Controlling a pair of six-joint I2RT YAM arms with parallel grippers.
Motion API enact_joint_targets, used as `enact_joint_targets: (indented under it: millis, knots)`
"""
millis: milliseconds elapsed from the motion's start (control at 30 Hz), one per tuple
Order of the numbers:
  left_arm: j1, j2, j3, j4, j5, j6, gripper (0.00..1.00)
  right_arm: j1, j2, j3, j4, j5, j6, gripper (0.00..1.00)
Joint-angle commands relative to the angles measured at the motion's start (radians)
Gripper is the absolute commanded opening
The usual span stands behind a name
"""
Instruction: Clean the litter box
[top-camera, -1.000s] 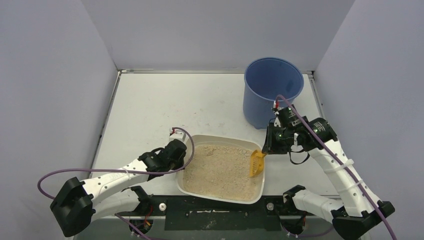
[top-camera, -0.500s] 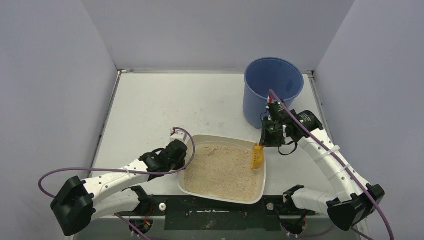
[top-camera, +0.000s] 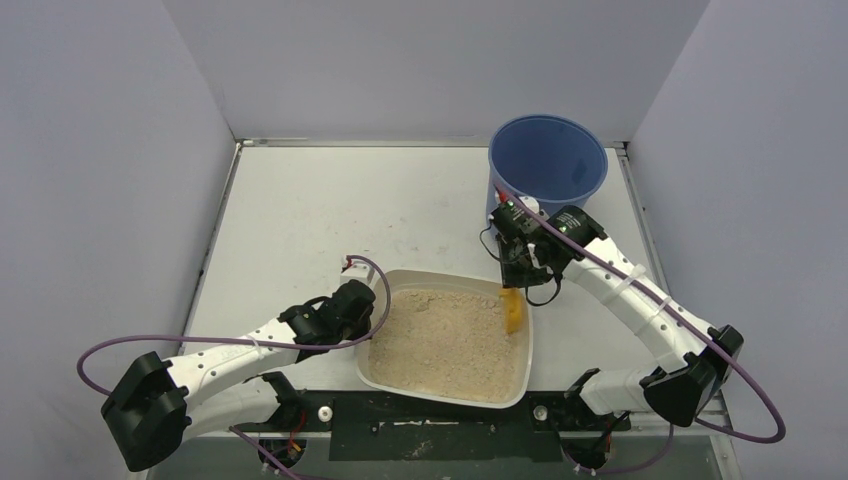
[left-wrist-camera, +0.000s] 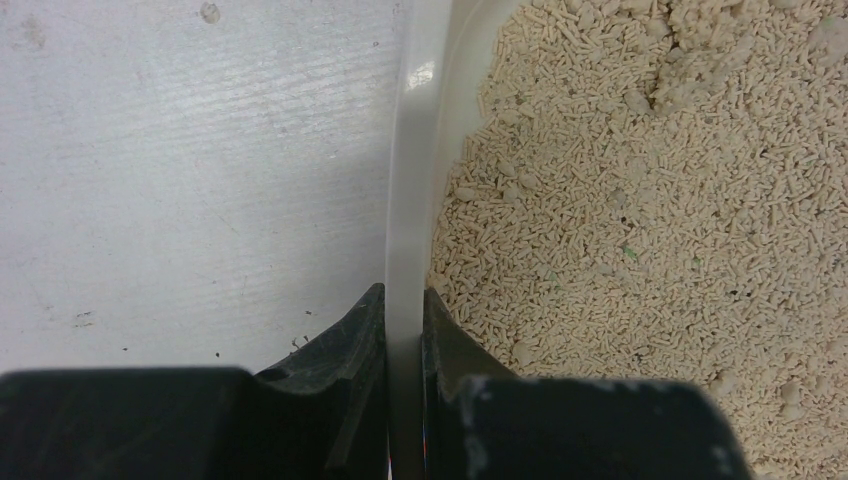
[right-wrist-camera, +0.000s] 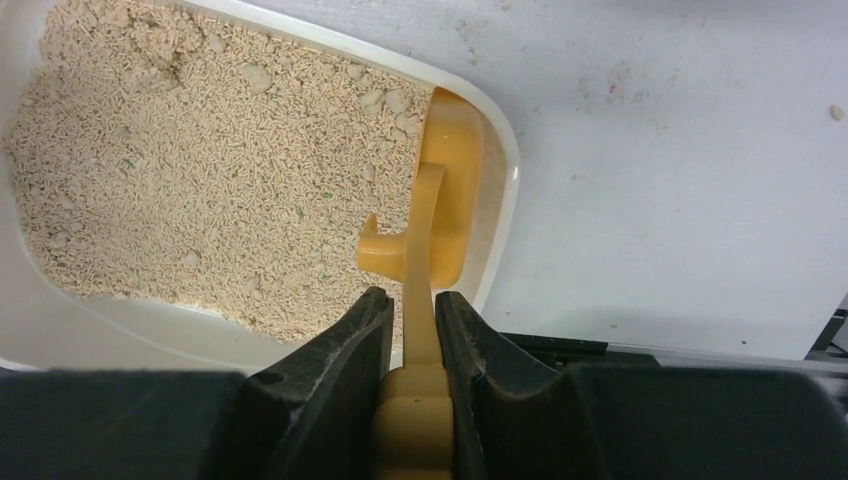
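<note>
Midway through a clean-out, the litter box (top-camera: 455, 279) sits at the near middle of the table (top-camera: 330, 210), between the two arms, with a tall blue bucket (top-camera: 512, 222) standing just beyond its far right corner. The left pincer (left-wrist-camera: 404, 300) is closed down on the box's left wall, one finger outside and one in the litter (left-wrist-camera: 650, 200), apparently steadying it. The right pincer (right-wrist-camera: 412, 305) is clamped on the handle of an orange scoop (right-wrist-camera: 450, 190), whose head stands on edge against the right wall, near the far right corner. Whether the scoop carries anything cannot be told from here. Lumps show among the pellets, most of them toward the far left corner, so sifting looks far from finished. Nothing can be made out inside the bucket from above. By this evidence the job is at an early or middle stage, with the lumps yet to be gathered and tipped into the bucket.
</note>
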Motion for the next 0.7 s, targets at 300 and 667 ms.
enact_joint_targets:
  millis: [300,667]
  knots:
    - [-0.015,-0.005,0.027,0.088,0.015,0.008,0.00,0.032,-0.059,-0.056,-0.057,0.131,0.066,0.00]
    - [-0.016,0.007,0.032,0.074,0.005,0.007,0.00,-0.076,-0.196,-0.334,0.180,0.066,0.021,0.00]
